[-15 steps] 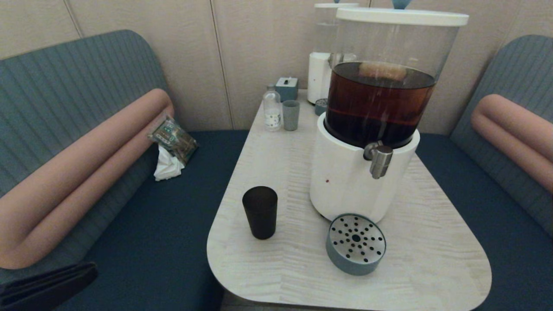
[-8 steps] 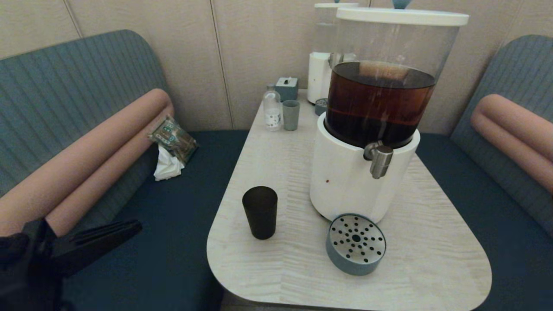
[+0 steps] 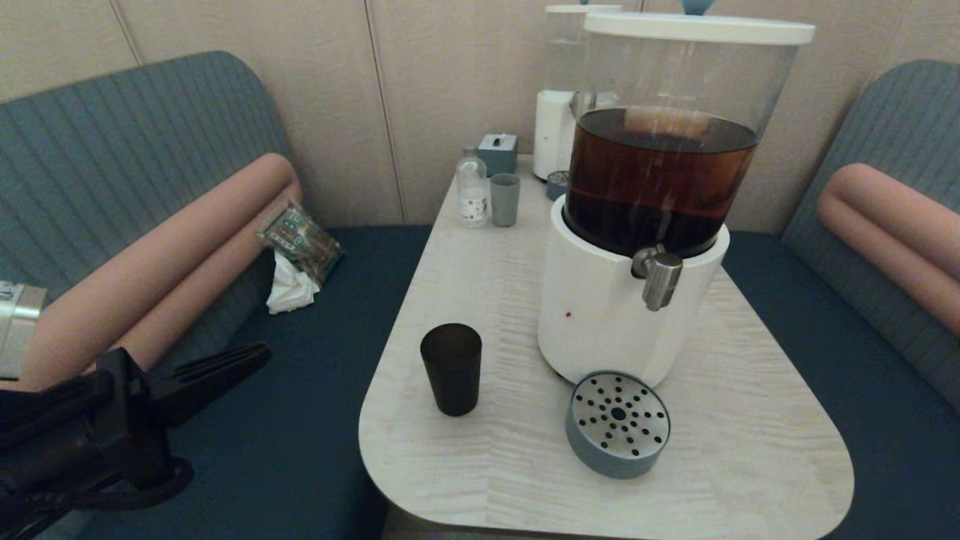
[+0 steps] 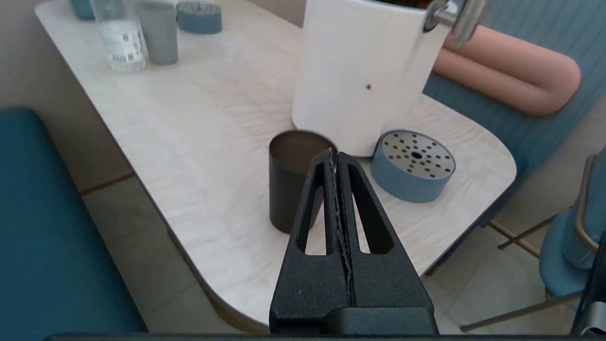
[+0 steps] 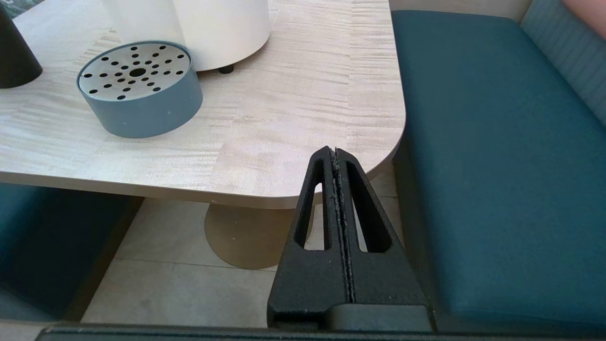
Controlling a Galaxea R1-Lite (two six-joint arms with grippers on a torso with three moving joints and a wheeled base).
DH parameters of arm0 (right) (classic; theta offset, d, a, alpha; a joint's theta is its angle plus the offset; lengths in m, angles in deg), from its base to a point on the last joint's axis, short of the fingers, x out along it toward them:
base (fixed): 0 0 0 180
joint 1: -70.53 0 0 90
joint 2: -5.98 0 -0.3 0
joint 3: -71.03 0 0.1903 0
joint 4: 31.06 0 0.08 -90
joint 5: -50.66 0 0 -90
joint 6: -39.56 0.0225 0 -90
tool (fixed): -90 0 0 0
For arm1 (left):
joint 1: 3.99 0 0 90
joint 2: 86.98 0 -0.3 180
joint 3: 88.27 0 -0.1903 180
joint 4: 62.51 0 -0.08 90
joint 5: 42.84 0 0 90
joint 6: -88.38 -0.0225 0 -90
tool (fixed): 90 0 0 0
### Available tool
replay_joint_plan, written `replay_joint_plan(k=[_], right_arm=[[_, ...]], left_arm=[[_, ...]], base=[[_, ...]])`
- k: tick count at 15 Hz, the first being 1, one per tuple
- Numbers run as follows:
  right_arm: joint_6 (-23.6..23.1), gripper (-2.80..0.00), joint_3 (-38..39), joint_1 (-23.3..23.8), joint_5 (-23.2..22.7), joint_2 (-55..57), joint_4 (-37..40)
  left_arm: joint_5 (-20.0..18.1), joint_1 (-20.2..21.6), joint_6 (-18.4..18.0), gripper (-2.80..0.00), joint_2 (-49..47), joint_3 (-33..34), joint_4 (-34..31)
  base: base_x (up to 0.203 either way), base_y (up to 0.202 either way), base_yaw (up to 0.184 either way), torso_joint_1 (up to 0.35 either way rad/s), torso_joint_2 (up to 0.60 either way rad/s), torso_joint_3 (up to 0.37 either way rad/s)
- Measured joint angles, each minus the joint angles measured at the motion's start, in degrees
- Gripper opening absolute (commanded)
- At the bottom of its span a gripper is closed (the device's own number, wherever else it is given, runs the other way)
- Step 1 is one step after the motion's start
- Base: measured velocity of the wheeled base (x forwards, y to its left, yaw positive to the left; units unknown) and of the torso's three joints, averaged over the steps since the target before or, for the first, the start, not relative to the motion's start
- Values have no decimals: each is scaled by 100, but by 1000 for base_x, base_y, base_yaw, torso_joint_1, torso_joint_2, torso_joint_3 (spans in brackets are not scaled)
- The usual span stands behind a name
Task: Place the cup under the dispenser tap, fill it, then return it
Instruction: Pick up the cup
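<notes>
The dark tumbler-shaped cup [image 3: 451, 369] stands upright and empty on the pale table, left of the big dispenser's white base [image 3: 600, 315]; it also shows in the left wrist view [image 4: 289, 182]. The steel dispenser tap [image 3: 660, 277] juts from that base above a round blue drip tray [image 3: 617, 424], with nothing under its spout. My left gripper [image 3: 262, 352] is shut and empty, raised over the bench to the left of the table and pointing toward the cup, well short of it [image 4: 334, 154]. My right gripper [image 5: 334, 150] is shut and empty, low by the table's near right corner.
The table [image 3: 750, 450] has rounded near corners. At its far end stand a small bottle [image 3: 472, 189], a grey-green cup [image 3: 505, 199], a small blue box [image 3: 498, 153] and a second white-based dispenser [image 3: 559, 97]. Teal benches with pink bolsters flank the table; a packet [image 3: 300, 240] lies on the left bench.
My left arm has risen from the bottom left corner and swung toward the table, its shut gripper now pointing at the cup. The cup and dispenser have not moved.
</notes>
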Motion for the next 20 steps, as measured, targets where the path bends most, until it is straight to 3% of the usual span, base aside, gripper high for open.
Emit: replay_joint_plan(k=[16,17,20], right_arm=[[2,-280,0,0,0,0,-2],[2,-280,0,0,0,0,-2],[2,-280,0,0,0,0,0]], left_arm=[[-4,4,-221,-280,-573,190,46],[-7,4,-241,0,-601,189,49],[-26,-2,-232,0,-722,187,142]], base=[[0,0,0,0,0,0],[0,0,0,0,0,0],[0,0,0,0,0,0]])
